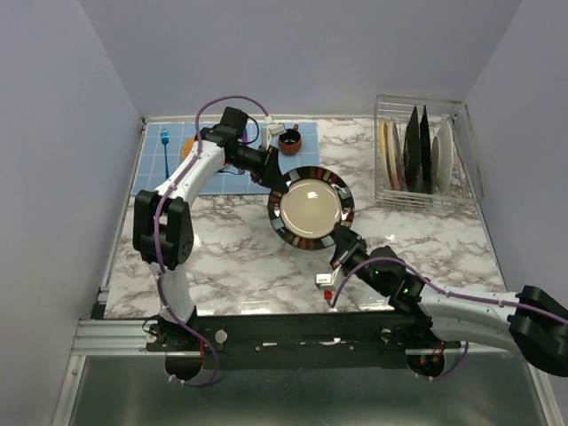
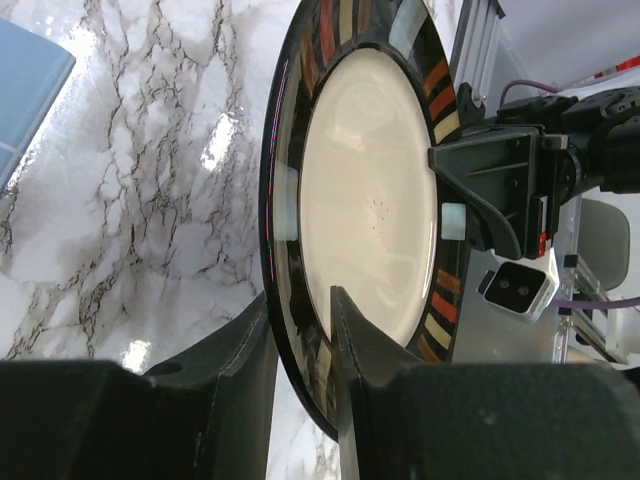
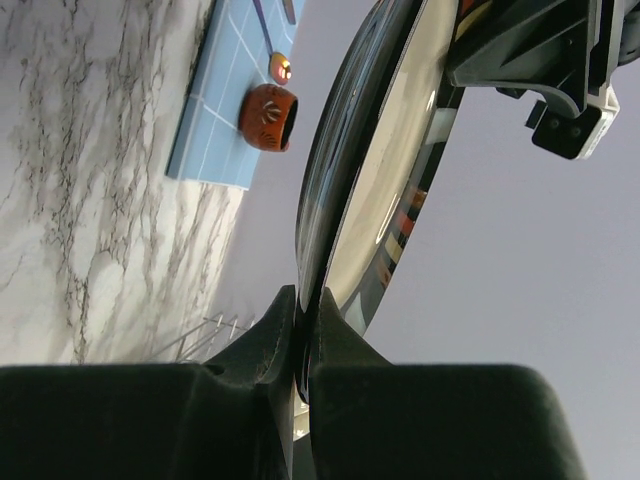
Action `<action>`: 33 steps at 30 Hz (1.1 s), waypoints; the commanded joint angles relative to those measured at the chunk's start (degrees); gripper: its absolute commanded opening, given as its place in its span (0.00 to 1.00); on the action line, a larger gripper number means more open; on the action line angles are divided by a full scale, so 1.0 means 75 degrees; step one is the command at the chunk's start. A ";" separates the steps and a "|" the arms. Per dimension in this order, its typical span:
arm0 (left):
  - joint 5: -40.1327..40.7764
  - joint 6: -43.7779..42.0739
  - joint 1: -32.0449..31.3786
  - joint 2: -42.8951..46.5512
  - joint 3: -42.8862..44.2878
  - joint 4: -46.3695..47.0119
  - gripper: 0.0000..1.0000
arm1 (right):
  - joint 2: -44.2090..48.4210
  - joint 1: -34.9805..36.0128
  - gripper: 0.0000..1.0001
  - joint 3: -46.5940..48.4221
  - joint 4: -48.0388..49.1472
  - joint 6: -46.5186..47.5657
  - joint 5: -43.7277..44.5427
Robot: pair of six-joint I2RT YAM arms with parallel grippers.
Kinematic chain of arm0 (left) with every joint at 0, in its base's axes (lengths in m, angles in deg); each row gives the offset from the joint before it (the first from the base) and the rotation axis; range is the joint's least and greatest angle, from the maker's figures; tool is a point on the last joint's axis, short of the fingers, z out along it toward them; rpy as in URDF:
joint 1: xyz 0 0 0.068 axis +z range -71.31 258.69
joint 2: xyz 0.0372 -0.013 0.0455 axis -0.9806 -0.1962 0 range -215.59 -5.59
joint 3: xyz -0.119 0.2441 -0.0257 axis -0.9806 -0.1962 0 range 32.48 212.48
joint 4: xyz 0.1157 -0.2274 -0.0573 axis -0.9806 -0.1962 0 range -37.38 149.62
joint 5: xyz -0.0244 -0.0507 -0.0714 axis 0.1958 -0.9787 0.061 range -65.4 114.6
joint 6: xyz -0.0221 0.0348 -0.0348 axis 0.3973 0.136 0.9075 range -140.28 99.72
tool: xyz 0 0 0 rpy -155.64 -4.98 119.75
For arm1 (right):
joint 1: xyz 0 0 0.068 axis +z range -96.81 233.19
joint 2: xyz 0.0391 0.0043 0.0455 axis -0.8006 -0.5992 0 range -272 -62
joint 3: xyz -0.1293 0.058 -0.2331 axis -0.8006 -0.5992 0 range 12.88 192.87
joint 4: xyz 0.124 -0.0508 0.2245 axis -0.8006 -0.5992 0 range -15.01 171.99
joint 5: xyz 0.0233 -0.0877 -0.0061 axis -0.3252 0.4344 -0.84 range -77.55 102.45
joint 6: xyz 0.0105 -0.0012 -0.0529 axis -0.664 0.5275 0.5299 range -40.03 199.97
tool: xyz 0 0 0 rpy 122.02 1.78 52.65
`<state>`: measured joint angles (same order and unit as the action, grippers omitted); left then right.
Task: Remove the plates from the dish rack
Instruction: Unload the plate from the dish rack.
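Beige plate (image 1: 311,206), black patterned rim, between both grippers over middle of marble table (image 1: 231,257). Left gripper (image 2: 305,310) slightly open around upper-left rim; right gripper (image 3: 303,300) pressed tight on lower-right rim. Bare marble around and toward near edge. Blue mat (image 1: 169,182) far left; orange cup (image 1: 289,140) on its right end, just behind beige plate. Dish rack (image 1: 468,160) at far right corner, well apart, holds several plates (image 1: 417,151) upright.
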<state>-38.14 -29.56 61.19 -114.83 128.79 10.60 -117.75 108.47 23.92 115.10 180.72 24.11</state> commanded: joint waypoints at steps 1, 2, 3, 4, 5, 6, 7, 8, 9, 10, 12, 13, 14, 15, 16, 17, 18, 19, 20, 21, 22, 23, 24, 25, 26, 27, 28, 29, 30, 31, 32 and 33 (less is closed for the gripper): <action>-0.1431 0.0791 -0.0726 0.0056 -0.0092 -0.0050 0.36 | -0.0114 -0.0001 0.01 0.0273 0.0543 0.0523 -0.0395; -0.1501 0.0861 -0.0737 0.0045 -0.0057 -0.0109 0.36 | -0.0102 -0.0001 0.01 0.0273 0.0567 0.0570 -0.0406; -0.1571 0.0897 -0.0772 -0.0002 -0.0010 -0.0144 0.36 | -0.0126 -0.0012 0.01 0.0261 0.0602 0.0617 -0.0430; -0.1653 0.0862 -0.0796 -0.0037 0.0037 -0.0260 0.36 | -0.0137 -0.0012 0.01 0.0261 0.0614 0.0676 -0.0453; -0.1677 0.0792 -0.0831 -0.0072 0.0084 -0.0424 0.36 | -0.0149 -0.0012 0.01 0.0273 0.0649 0.0688 -0.0453; -0.1654 0.0769 -0.0854 -0.0084 0.0131 -0.0495 0.31 | -0.0149 -0.0012 0.01 0.0285 0.0649 0.0699 -0.0476; -0.1631 0.0768 -0.0901 -0.0096 0.0119 -0.0519 0.31 | -0.0161 -0.0001 0.01 0.0296 0.0649 0.0746 -0.0477; -0.1596 0.0757 -0.0936 -0.0096 0.0096 -0.0589 0.31 | -0.0196 -0.0001 0.01 0.0331 0.0649 0.0758 -0.0488; -0.1561 0.0699 -0.0948 -0.0131 0.0096 -0.0636 0.33 | -0.0196 -0.0012 0.01 0.0355 0.0660 0.0770 -0.0500; -0.1537 0.0686 -0.0983 -0.0143 0.0073 -0.0660 0.33 | -0.0208 -0.0012 0.01 0.0378 0.0649 0.0793 -0.0523; -0.1420 0.0651 -0.1030 -0.0190 -0.0021 -0.0672 0.27 | -0.0255 -0.0012 0.01 0.0448 0.0661 0.0793 -0.0524; -0.1431 0.0663 -0.1030 -0.0201 -0.0056 -0.0649 0.22 | -0.0255 -0.0001 0.01 0.0460 0.0661 0.0816 -0.0547; -0.1431 0.0698 -0.1042 -0.0236 -0.0091 -0.0614 0.17 | -0.0255 -0.0012 0.01 0.0472 0.0661 0.0828 -0.0535; -0.1455 0.0779 -0.1054 -0.0248 -0.0161 -0.0544 0.07 | -0.0266 -0.0012 0.01 0.0449 0.0672 0.0863 -0.0547; -0.1443 0.0861 -0.1065 -0.0283 -0.0174 -0.0508 0.03 | -0.0266 -0.0012 0.01 0.0449 0.0672 0.0887 -0.0559; -0.1432 0.0943 -0.1077 -0.0284 -0.0209 -0.0438 0.00 | -0.0266 -0.0012 0.01 0.0449 0.0684 0.0899 -0.0547; -0.1420 0.0944 -0.1077 -0.0295 -0.0232 -0.0449 0.00 | -0.0255 -0.0001 0.01 0.0472 0.0684 0.0910 -0.0559; -0.1420 0.0967 -0.1077 -0.0284 -0.0221 -0.0461 0.00 | -0.0255 -0.0012 0.01 0.0461 0.0672 0.0910 -0.0559; -0.1431 0.0968 -0.1077 -0.0272 -0.0221 -0.0472 0.00 | -0.0243 -0.0012 0.01 0.0449 0.0672 0.0910 -0.0559; -0.1466 0.0968 -0.1089 -0.0249 -0.0197 -0.0484 0.00 | -0.0243 -0.0001 0.01 0.0437 0.0672 0.0910 -0.0559; -0.1490 0.1002 -0.1077 -0.0225 -0.0197 -0.0450 0.00 | -0.0220 -0.0012 0.01 0.0402 0.0695 0.0945 -0.0570; -0.1490 0.1142 -0.1089 -0.0213 -0.0186 -0.0403 0.00 | -0.0231 -0.0012 0.01 0.0379 0.0696 0.0934 -0.0559; -0.1490 0.1109 -0.1089 -0.0179 -0.0116 -0.0437 0.00 | -0.0220 -0.0012 0.01 0.0367 0.0707 0.0946 -0.0559; -0.1490 0.1097 -0.1089 -0.0167 -0.0080 -0.0461 0.00 | -0.0196 -0.0001 0.01 0.0355 0.0731 0.0946 -0.0559; -0.1467 0.1096 -0.1089 -0.0155 -0.0045 -0.0507 0.00 | -0.0184 -0.0001 0.01 0.0320 0.0777 0.0946 -0.0570; -0.1501 0.1085 -0.1089 -0.0143 -0.0010 -0.0531 0.00 | -0.0173 -0.0012 0.01 0.0297 0.0813 0.0934 -0.0570; -0.1571 0.1085 -0.1077 -0.0143 -0.0010 -0.0543 0.00 | -0.0161 -0.0001 0.01 0.0296 0.0836 0.0922 -0.0570; -0.1595 0.1073 -0.1066 -0.0155 -0.0021 -0.0543 0.00 | -0.0126 -0.0012 0.01 0.0262 0.0871 0.0922 -0.0559; -0.1630 0.1108 -0.1066 -0.0166 -0.0056 -0.0531 0.00 | -0.0114 -0.0001 0.01 0.0238 0.0883 0.0899 -0.0559; -0.1666 0.1143 -0.1031 -0.0178 -0.0068 -0.0520 0.00 | -0.0091 -0.0012 0.01 0.0203 0.0906 0.0899 -0.0524; -0.1724 0.1178 -0.1019 -0.0190 -0.0091 -0.0450 0.00 | -0.0044 -0.0001 0.01 0.0179 0.0907 0.0899 -0.0512; -0.1701 0.1167 -0.0995 -0.0225 -0.0080 -0.0438 0.00 | -0.0032 -0.0012 0.01 0.0121 0.0941 0.0887 -0.0500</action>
<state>-38.73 -20.79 60.34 -117.21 128.38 11.78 -118.91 108.21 23.62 113.59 185.16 24.70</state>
